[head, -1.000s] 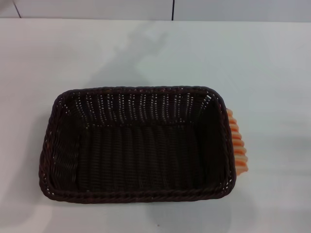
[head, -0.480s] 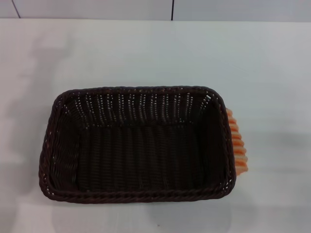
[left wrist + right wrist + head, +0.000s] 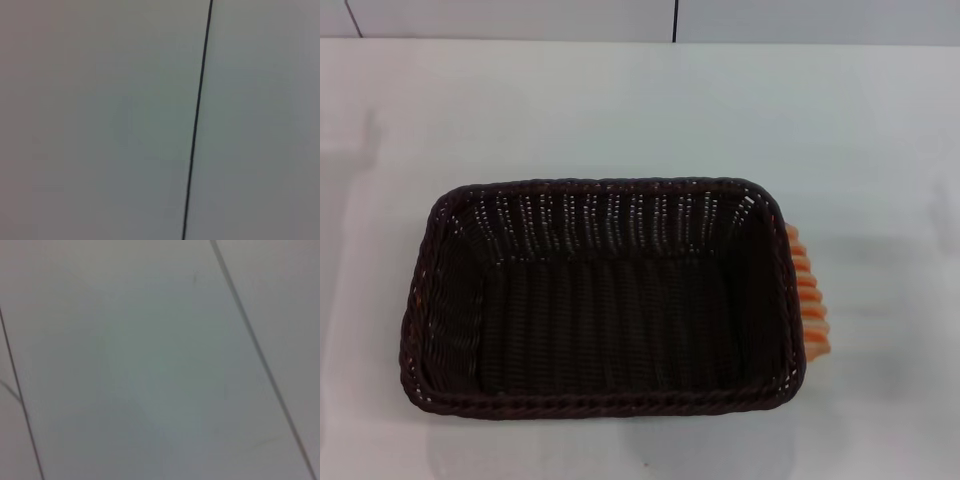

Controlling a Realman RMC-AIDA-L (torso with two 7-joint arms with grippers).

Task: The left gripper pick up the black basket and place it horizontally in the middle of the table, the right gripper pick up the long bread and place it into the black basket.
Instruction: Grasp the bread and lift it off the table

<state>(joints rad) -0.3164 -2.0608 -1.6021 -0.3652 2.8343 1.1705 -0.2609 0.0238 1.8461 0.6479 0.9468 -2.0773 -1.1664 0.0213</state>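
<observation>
The black basket lies flat on the white table in the head view, long side running left to right, and it holds nothing. The long bread lies on the table against the basket's right end, mostly hidden behind the rim; only its orange-ridged edge shows. Neither gripper shows in any view. The left wrist view and the right wrist view show only pale flat surfaces with thin dark seam lines.
The table's far edge meets a pale wall with a dark vertical seam at the back. Bare white tabletop lies behind and on both sides of the basket.
Faint arm shadows on the table behind and beside the basket have drifted outward and faded. The basket and bread have not moved.
</observation>
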